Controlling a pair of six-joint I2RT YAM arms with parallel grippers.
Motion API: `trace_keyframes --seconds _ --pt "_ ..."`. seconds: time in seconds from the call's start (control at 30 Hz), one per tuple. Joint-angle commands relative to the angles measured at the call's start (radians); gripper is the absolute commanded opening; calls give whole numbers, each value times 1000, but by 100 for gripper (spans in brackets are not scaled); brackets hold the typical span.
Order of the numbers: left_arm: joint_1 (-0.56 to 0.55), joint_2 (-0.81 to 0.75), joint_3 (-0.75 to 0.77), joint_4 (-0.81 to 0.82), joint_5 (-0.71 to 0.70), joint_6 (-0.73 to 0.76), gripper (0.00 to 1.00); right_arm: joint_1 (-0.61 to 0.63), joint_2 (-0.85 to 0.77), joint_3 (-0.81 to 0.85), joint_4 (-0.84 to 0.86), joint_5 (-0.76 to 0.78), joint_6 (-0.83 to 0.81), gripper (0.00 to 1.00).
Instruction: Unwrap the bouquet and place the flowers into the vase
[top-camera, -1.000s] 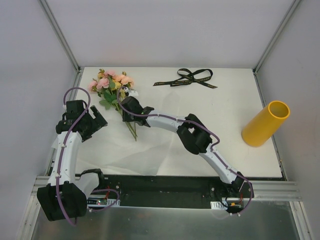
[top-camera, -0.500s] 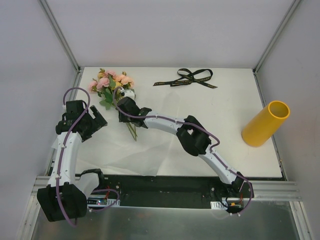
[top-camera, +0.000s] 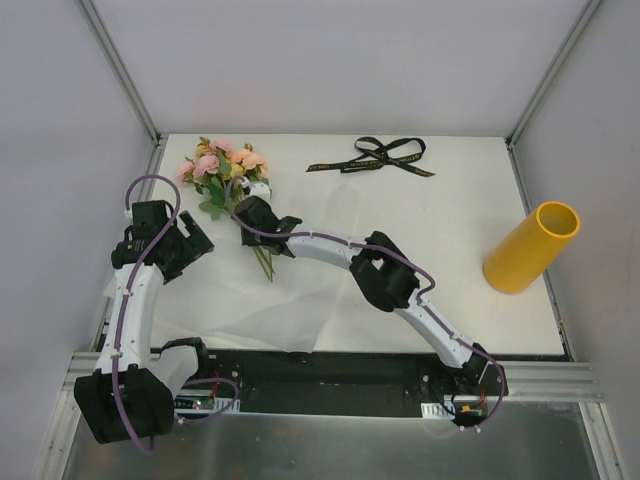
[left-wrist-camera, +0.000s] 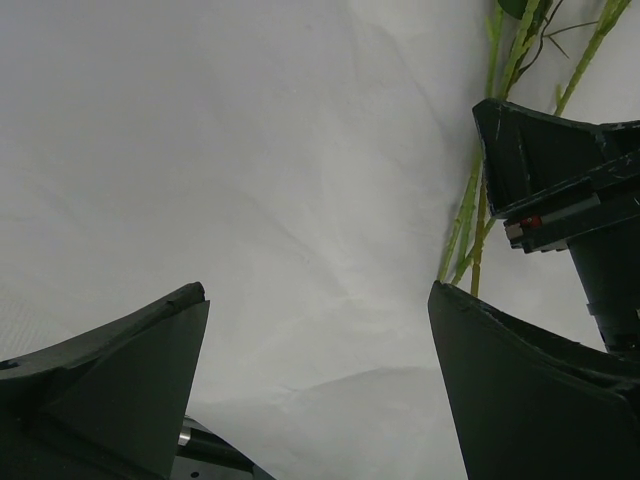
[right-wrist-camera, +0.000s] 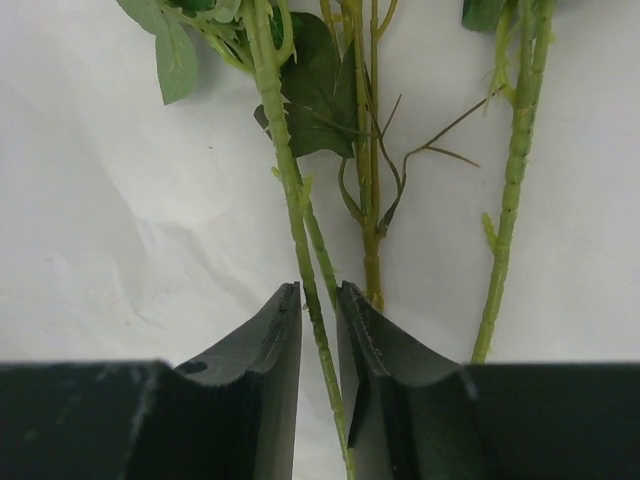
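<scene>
The flowers (top-camera: 222, 165), pink and yellow blooms on green stems, lie loose at the table's back left on the spread white paper (top-camera: 300, 285). My right gripper (top-camera: 248, 207) reaches across to their stems. In the right wrist view its jaws (right-wrist-camera: 319, 292) stand narrowly open astride one thin stem (right-wrist-camera: 298, 225), with a sliver of gap on each side. Two more stems (right-wrist-camera: 512, 190) lie just right of it. My left gripper (left-wrist-camera: 318, 300) hovers wide open over the bare paper, left of the stems (left-wrist-camera: 468, 225). The yellow vase (top-camera: 530, 248) stands at the far right.
The black ribbon (top-camera: 375, 156) lies untied at the back middle of the table. Metal frame posts (top-camera: 120, 70) and grey walls close in both sides. The right arm's elbow (top-camera: 385, 272) stretches across the table's middle.
My right gripper has slid a little left along the stems and its jaws have narrowed around one stem. The left arm has not moved.
</scene>
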Motion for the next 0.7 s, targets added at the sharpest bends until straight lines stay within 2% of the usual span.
trace_keyframes --seconds 0.0,0.13,0.2,0.37,0.47,0.67 --pt "-12 -11 19 -16 -29 -1 96 3 -2 48 34 31 -16 23" --pt "-12 -14 17 -16 -30 1 96 3 -9 45 46 29 -28 4" --pt "-10 -19 16 -16 -30 1 96 4 -24 33 60 28 -32 0" --pt "-12 -20 19 -14 -20 -2 95 4 -113 -64 168 8 -45 0" --pt "-10 -25 20 -8 26 -17 90 4 -179 -133 230 5 -46 0" --pt "-10 32 66 76 184 -117 87 3 -282 -233 342 0 -36 0"
